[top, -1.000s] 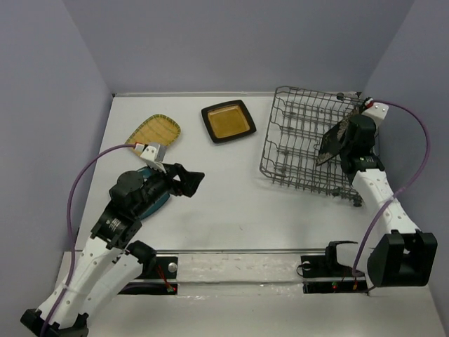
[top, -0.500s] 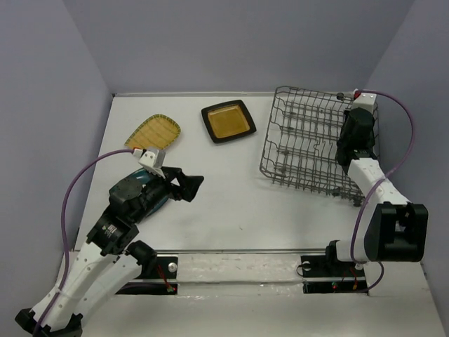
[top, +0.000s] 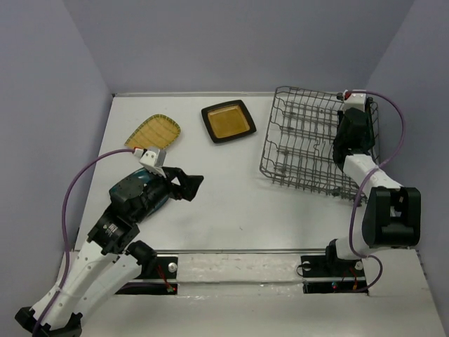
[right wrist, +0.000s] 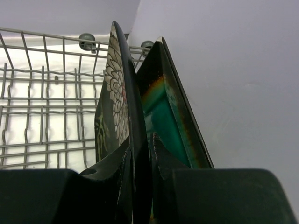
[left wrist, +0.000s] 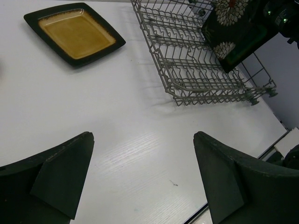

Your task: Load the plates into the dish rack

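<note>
Clamps right gripper (right wrist: pixel 140 147) on black floral plate (right wrist: pixel 114 93) rim, upright just beside teal plate (right wrist: pixel 164 116) at dish rack (right wrist: pixel 42 107) right edge; spreads left gripper (left wrist: pixel 140 172) wide over table (left wrist: pixel 126 126).

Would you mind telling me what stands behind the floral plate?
A teal plate with a brown rim, upright close beside the floral plate. The right hand covers both lower edges, so their seating is hidden.

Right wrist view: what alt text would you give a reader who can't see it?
The right arm's dark fingers pinch the rim of a black floral plate held on edge at the grey wire dish rack. A teal plate with a brown rim stands on edge to its right.
</note>
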Motion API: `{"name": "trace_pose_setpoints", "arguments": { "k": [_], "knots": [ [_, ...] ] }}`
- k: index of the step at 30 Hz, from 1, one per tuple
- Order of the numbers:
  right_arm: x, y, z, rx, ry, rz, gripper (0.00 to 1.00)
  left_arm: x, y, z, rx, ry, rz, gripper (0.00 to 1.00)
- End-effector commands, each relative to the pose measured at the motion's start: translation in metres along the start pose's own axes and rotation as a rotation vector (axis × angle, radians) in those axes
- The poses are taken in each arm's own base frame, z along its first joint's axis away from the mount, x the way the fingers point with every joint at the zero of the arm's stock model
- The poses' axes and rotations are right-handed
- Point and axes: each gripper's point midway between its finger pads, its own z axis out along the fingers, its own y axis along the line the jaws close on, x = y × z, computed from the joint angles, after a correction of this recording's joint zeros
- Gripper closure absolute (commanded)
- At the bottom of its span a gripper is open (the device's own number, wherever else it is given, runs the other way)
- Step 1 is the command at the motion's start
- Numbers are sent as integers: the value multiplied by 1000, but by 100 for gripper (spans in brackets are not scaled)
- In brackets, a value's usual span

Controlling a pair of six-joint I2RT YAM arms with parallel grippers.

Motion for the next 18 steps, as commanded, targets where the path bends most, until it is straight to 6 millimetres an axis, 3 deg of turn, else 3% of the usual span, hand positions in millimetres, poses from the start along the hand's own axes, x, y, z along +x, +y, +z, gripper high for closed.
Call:
{"name": "trace_pose_setpoints", "arguments": {
  "k": [1,11,18],
  "knots": [
    [-77,-32,-6,96,-284,160,93,-16,-4,2,7,-46,17,1],
    [-32,-16,-1,90,-244,144,93,-15,0,3,-11,-42,13,1],
    [-24,-13,-6,72,-242,166,90,-16,0,3,-10,-46,13,1]
  ]
}}
